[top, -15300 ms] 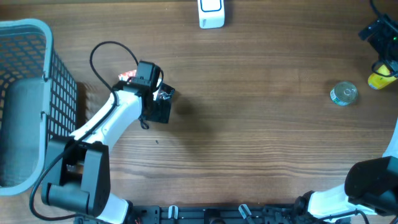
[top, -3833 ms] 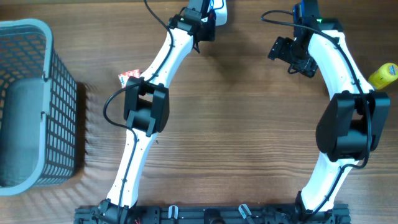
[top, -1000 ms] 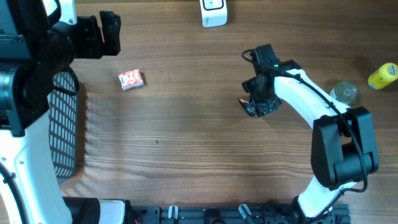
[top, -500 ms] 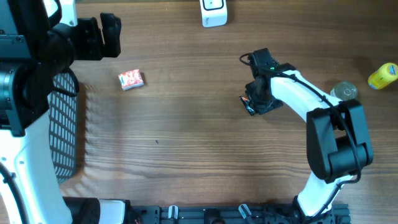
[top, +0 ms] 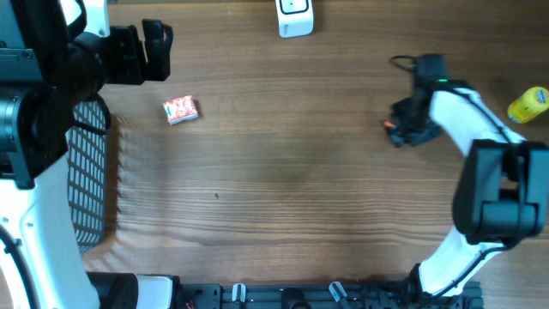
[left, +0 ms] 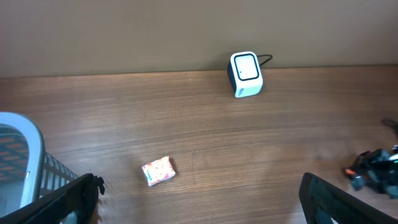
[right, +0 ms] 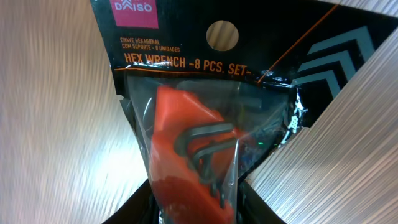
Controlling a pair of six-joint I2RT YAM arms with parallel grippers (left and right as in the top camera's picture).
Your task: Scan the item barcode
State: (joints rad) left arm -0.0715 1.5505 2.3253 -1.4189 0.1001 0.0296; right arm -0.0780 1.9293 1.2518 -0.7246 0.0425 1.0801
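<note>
Farther right than before | right gripper (top: 403, 130) grasping hex wrench pack (right: 205, 143) | left gripper (top: 161, 51) released

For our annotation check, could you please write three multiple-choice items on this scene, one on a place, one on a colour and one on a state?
1. Where on the table does the white scanner stand?
A) at the far edge
B) at the near edge
C) in the middle

2. What colour is the holder inside the hex wrench pack?
A) blue
B) red
C) green

3. In what state is the right gripper?
A) open and empty
B) shut on the hex wrench pack
C) shut and empty

Answers:
1 A: it sits at the top edge of the overhead view.
2 B: the right wrist view shows red through the clear plastic.
3 B: the pack sits clamped between its fingers.
</note>
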